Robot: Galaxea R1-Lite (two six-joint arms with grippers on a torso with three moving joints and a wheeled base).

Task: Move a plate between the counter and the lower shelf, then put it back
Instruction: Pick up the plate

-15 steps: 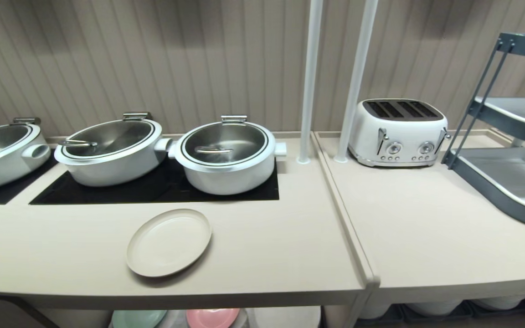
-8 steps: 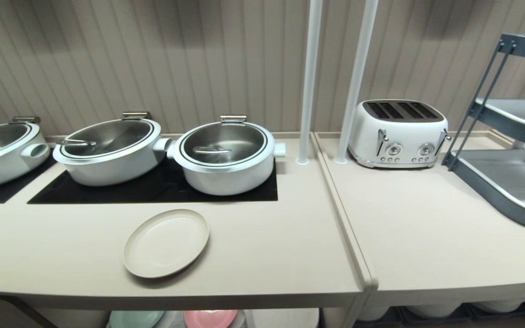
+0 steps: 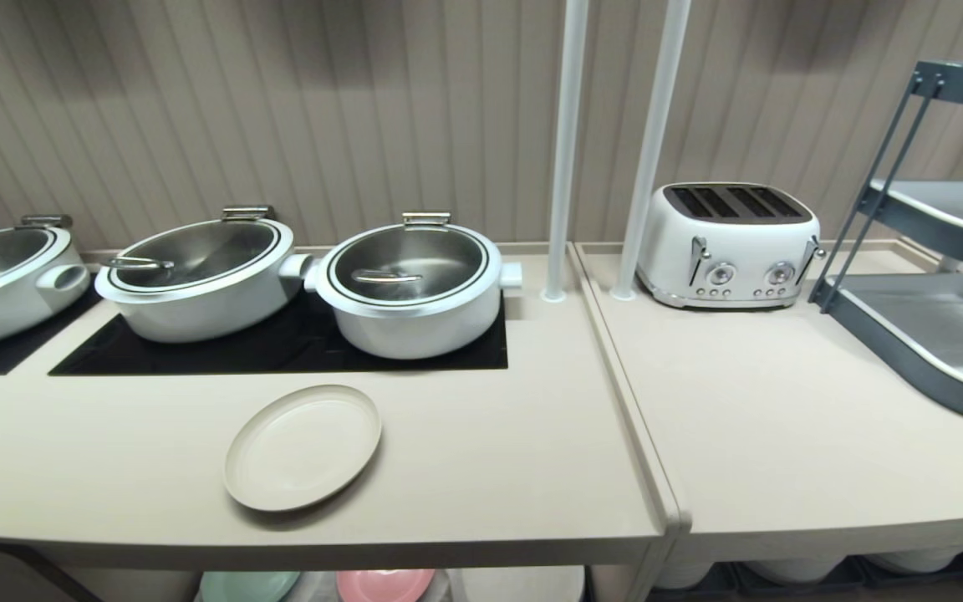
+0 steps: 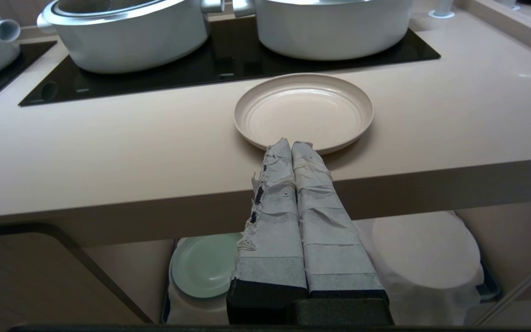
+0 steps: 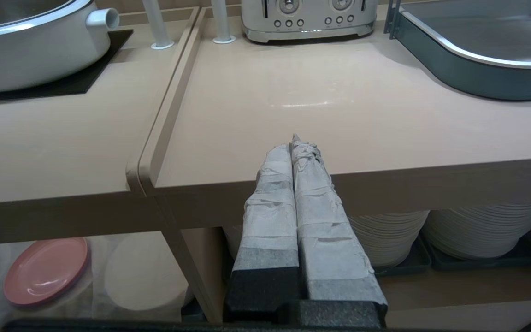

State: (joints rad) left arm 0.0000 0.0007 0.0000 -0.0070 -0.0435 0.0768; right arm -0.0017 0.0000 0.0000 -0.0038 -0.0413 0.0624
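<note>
**op:** Left hand [image 4: 292,144] is pinched shut, empty, just short of the worktop [image 3: 481,468] edge, with the plate [image 4: 303,110] dead ahead.

**reply:** Right one?

**op:** Right hand [image 5: 298,140] shut too, facing the toaster side, so I'd go left.

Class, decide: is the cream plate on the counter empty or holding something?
Empty. The plate lies flat on the counter, its bare ridged inside showing.
</note>
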